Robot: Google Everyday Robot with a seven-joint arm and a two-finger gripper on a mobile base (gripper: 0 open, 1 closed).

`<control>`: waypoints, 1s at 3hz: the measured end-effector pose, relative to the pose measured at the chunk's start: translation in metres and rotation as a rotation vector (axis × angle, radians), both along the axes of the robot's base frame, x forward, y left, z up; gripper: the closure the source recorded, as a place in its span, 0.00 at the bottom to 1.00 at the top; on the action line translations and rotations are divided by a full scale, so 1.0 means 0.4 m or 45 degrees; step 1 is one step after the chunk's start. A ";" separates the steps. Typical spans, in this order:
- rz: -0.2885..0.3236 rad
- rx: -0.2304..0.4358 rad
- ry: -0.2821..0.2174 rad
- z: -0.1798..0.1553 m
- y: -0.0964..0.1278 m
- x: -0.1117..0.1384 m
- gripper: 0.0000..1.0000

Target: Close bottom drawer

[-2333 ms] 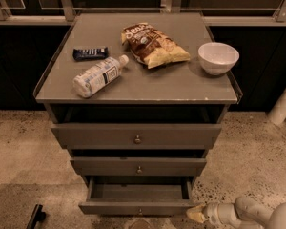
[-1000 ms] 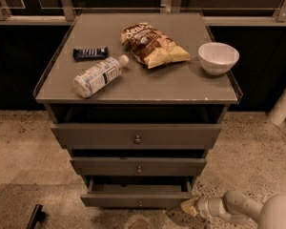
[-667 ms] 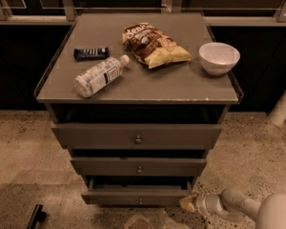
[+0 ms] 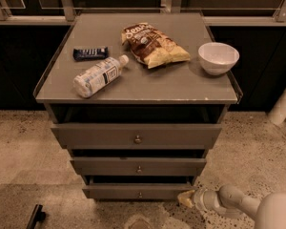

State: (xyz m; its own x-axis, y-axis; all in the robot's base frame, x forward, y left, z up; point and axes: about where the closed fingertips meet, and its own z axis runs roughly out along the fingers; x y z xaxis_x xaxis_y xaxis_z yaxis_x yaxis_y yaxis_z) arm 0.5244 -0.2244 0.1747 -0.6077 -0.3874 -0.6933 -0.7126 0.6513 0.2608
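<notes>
**Hand at the right end of the bottom drawer**

The bottom drawer [image 4: 133, 191] is the lowest front of the cabinet, just above the floor [image 4: 257, 142]. Its long axis runs left to right across the view, and its knob [image 4: 140, 194] is at the middle. The hand [image 4: 187, 198] is low, at the right end of this front, so the drawer lies to the hand's left. It is touching the front or just beside it; I cannot say which. The hand is clenched. It holds nothing that I can see.

The front seems almost flush under the middle drawer [image 4: 138, 166], so I judge that only a short push inward remains.

On the worktop [image 4: 181, 82] lie a bottle [image 4: 97, 76], a chip bag [image 4: 152, 44], a bowl [image 4: 218, 57] and a dark bar [image 4: 90, 53]. The floor is speckled stone.
</notes>
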 end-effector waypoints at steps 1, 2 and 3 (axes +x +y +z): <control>-0.007 0.019 -0.056 0.017 0.037 0.063 1.00; -0.007 0.019 -0.056 0.017 0.038 0.062 1.00; -0.016 0.055 -0.107 0.041 0.068 0.121 1.00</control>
